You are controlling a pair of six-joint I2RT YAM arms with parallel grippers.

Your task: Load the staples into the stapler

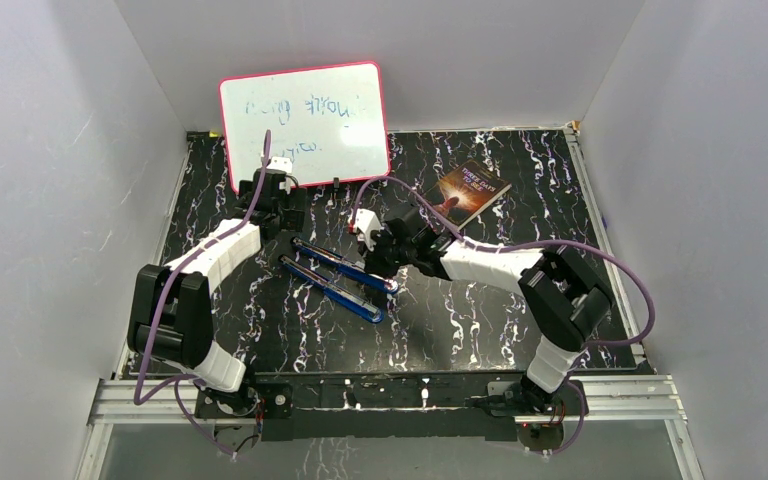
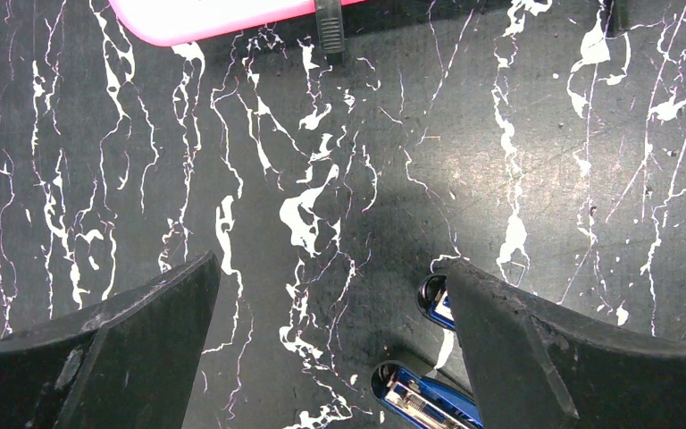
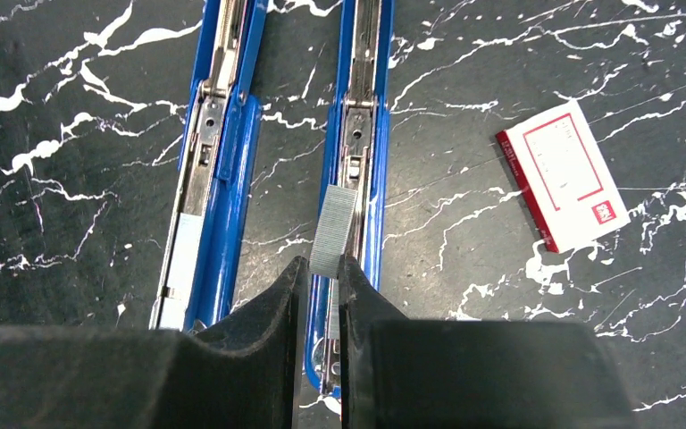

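Note:
Two blue staplers lie opened flat on the black marbled mat, side by side (image 3: 210, 161) (image 3: 363, 134). My right gripper (image 3: 322, 273) is shut on a short silvery-grey strip of staples (image 3: 333, 231). The strip sticks out from the fingertips over the metal channel of the right-hand stapler; I cannot tell whether it touches. My left gripper (image 2: 330, 295) is open and empty, low over the mat at the staplers' rounded ends (image 2: 415, 389), with its right finger (image 2: 518, 349) covering part of one end.
A small white box with a red label (image 3: 563, 174) lies on the mat to the right of the staplers. A pink-framed whiteboard (image 1: 305, 122) leans at the back, and a book (image 1: 473, 190) lies at the back right. White walls enclose the mat.

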